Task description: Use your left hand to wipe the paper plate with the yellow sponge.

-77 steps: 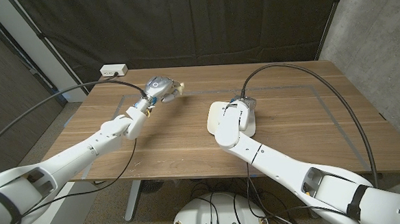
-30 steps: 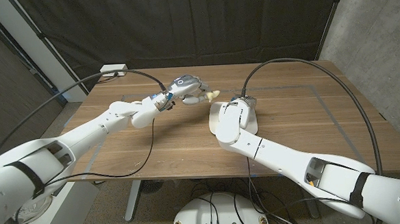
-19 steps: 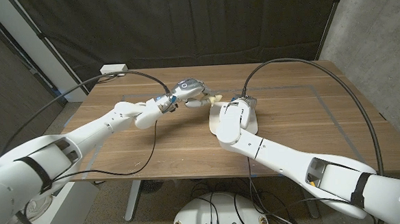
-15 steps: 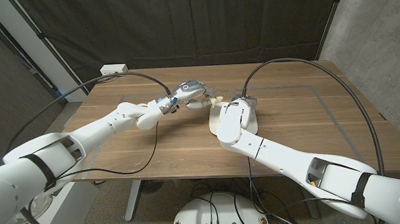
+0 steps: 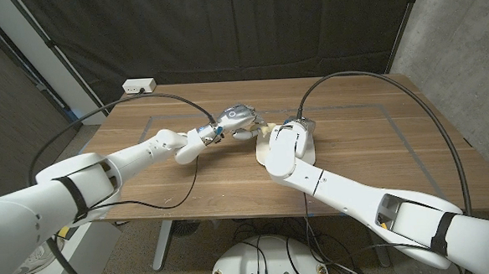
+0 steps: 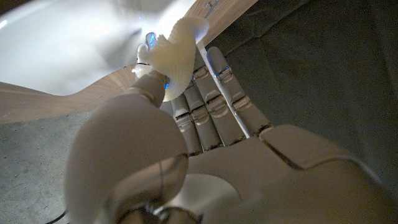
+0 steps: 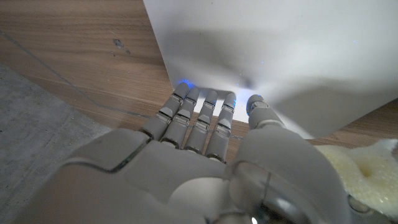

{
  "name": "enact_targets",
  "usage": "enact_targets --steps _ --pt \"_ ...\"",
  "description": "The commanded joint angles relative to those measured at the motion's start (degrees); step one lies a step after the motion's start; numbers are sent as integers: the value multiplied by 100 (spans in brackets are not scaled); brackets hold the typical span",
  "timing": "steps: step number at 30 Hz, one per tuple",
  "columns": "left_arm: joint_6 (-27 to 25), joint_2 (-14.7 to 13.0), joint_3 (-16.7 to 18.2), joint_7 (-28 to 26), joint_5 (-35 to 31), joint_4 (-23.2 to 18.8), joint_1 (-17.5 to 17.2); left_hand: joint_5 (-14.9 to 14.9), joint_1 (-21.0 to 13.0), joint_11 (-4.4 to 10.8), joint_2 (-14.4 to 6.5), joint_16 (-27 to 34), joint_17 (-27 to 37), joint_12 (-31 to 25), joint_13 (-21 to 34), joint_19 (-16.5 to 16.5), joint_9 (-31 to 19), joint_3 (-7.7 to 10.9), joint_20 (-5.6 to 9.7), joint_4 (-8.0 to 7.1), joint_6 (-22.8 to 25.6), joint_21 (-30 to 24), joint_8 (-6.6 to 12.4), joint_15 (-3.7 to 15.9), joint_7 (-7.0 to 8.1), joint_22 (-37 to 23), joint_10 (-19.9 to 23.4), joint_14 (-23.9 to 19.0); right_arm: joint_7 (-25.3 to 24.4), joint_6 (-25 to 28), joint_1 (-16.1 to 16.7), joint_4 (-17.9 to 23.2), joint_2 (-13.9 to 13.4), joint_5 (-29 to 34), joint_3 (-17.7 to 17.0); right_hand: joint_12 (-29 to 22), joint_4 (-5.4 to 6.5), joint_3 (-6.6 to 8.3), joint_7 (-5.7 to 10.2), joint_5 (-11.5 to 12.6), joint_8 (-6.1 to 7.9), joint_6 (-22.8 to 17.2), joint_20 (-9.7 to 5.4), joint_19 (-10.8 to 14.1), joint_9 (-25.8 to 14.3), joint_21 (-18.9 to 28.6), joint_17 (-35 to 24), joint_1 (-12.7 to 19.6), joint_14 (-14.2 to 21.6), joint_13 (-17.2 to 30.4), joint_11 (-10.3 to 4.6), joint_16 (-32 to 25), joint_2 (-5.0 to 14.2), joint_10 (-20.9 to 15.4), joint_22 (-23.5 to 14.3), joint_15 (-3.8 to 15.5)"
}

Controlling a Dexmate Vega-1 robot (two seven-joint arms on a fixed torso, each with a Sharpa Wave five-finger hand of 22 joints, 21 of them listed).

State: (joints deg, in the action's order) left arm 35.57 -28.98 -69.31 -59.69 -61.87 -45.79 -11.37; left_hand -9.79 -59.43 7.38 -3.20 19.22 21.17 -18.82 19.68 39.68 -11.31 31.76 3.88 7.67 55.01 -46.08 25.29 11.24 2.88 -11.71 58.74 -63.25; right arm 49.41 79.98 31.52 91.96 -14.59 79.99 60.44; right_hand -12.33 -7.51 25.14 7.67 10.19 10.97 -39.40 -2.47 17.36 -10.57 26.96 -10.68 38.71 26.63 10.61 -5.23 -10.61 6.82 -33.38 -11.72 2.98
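We've got the left hand (image 5: 238,117) pinching the yellow sponge (image 6: 177,48) between thumb and fingers, so a soft edge sticks out past the fingertips to meet the plate. It sits just off the paper plate (image 5: 264,143) at the plate's 10 o'clock, about at the rim. The right hand (image 7: 211,121) has its fingertips and thumb on top of the plate, pressing it down, probably to keep it from sliding while we wipe. Can't tell from the head view whether the sponge touches the plate yet; our right forearm covers most of the plate, and the left wrist shot is blown out white there.
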Motion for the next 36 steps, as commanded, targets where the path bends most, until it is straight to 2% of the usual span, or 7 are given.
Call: enact_targets --steps 1,6,12,18,22,28,36 --pt "-94 422 -712 -272 47 807 300 -33 -191 176 -202 -10 19 23 -20 33 -7 -32 474 2 335 -78 13 160 -79 5 234 -32 44 0 9 26 -21 26 -18 -12 -3 37 -17 22 18 -27 -60 -25 -22 49 -10 -52 12 13 5 -20 8 -28 -15 695" --pt "-58 691 -974 -431 125 1317 395 -30 -196 181 -204 5 31 17 -8 55 -4 -36 492 -7 360 -127 16 159 -91 11 292 -95 29 0 -10 35 -38 -38 -10 -12 -7 39 -15 22 18 -30 -62 -26 -22 52 -9 -55 5 13 5 -16 4 -30 -14 698" --pt "-61 964 -970 -431 84 1770 369 -29 -213 170 -189 -2 39 36 1 43 -1 -37 493 0 386 -170 17 163 -117 16 302 -117 16 0 -14 31 -40 -67 -13 -11 -9 42 -17 21 15 -26 -61 -26 -22 56 -8 -61 -3 13 6 -12 -1 -30 -14 707" --pt "6 1066 -1001 -431 -72 1858 355 -29 -219 155 -179 -14 44 58 11 14 1 -40 490 -2 377 -198 6 157 -111 20 293 -118 -3 0 -11 13 -30 -89 -27 -11 -11 44 -16 21 16 -31 -58 -32 -22 57 -7 -67 -3 13 1 -12 -6 -33 -13 703" --pt "240 1153 -1250 -419 18 1990 460 -28 -225 152 -170 -34 46 78 9 0 2 -42 493 -2 379 -222 1 155 -109 23 287 -95 8 0 5 -8 -12 -62 -52 -11 -13 46 -14 20 14 -28 -58 -31 -22 60 -7 -70 -4 13 1 -12 -8 -34 -13 706" --pt "831 850 -1317 346 580 1473 534 -28 -223 148 -169 -56 55 105 26 -55 3 -50 487 -16 370 -258 -15 149 -119 27 281 -78 -72 0 4 -18 -12 -137 -63 -9 -18 51 -13 21 10 -20 -55 -35 -22 62 -5 -70 -4 13 1 -11 -11 -32 -12 706" --pt "1363 155 -773 2045 1403 183 315 -28 -226 117 -174 -68 67 131 20 -87 4 -52 468 -27 367 -292 -26 139 -138 32 297 -66 -273 0 -95 -50 -47 -449 2 -8 -22 58 -19 21 -1 8 -52 -38 -23 67 -5 -75 -8 13 -7 -10 -12 -33 -11 699"
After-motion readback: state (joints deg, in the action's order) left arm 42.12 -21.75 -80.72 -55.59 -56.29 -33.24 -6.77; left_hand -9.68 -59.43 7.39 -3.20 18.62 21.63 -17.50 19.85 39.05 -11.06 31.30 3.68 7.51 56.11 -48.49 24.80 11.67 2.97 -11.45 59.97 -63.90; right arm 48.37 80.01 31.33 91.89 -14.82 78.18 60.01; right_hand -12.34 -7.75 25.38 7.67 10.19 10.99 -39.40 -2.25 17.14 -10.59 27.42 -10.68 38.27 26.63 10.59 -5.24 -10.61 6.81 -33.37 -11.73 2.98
